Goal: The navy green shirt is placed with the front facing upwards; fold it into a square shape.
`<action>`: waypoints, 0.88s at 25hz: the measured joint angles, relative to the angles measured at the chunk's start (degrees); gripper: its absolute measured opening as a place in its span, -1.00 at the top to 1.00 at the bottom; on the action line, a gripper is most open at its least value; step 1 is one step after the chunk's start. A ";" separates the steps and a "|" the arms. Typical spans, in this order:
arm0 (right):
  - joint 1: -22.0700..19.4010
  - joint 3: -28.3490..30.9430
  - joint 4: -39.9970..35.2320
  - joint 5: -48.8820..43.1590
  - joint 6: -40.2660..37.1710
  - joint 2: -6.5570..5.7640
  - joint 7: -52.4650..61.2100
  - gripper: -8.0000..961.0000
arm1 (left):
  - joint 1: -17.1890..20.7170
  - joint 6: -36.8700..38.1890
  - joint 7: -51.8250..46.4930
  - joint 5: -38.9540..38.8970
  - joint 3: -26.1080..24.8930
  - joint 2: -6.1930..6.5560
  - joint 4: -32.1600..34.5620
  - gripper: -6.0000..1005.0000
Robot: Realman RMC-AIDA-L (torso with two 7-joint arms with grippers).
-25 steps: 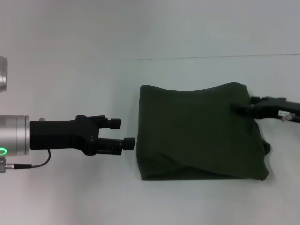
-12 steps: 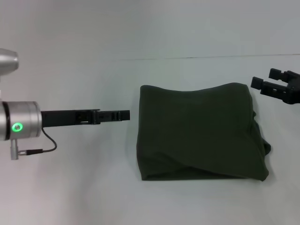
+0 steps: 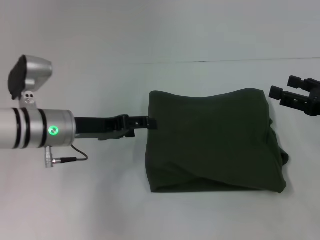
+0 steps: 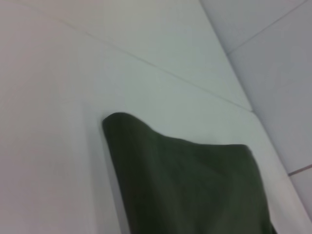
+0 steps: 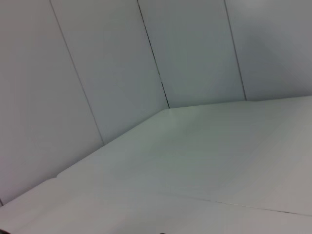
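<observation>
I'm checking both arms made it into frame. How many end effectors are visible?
2. The left end effector reaches the left edge of the folded navy green shirt; the right end effector hovers open off the shirt's far right corner.

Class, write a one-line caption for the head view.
Left gripper hovers over folded green shirt's left edge; right gripper open, clear.

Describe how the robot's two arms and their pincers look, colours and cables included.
The left arm is a silver cylinder with black bands, a glowing green ring light and a thin black cable looping below it. A silver, black-faced camera housing sits above it. The left pincer is a flat black bracket. The right pincer is black too, with blocky fingers; its arm is out of view.
</observation>
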 joint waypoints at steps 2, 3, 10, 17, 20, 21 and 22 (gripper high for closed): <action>-0.03 -0.05 -0.01 -0.03 -0.17 0.05 -0.04 -0.84 | -0.51 -1.70 -0.11 0.01 0.72 -0.19 -1.24 -0.80; -0.06 -0.06 -0.02 -0.06 -0.38 0.08 -0.06 -0.84 | -0.73 -2.83 -0.13 0.02 1.13 -0.25 -1.97 -0.80; -0.09 -0.02 -0.05 0.00 -1.76 0.07 -0.09 -0.84 | -0.79 -7.18 -0.31 0.11 2.87 -1.14 -2.63 -0.80; 0.17 0.01 -0.06 0.03 -1.86 0.04 -0.09 -0.84 | -1.52 -7.48 -0.34 0.68 3.97 -2.18 -2.70 -0.80; 0.27 -0.01 -0.06 -0.01 -1.99 0.00 -0.08 -0.84 | -2.02 -7.71 -0.35 0.75 4.95 -2.40 -2.73 -0.76; 0.27 -0.02 -0.06 -0.02 -2.11 -0.02 -0.07 -0.84 | -2.16 -7.91 -0.36 0.75 5.17 -2.52 -2.73 -0.75; 0.27 -0.03 -0.06 -0.01 -2.23 -0.03 -0.07 -0.84 | -2.26 -8.17 -0.36 0.76 5.32 -2.66 -2.74 -0.73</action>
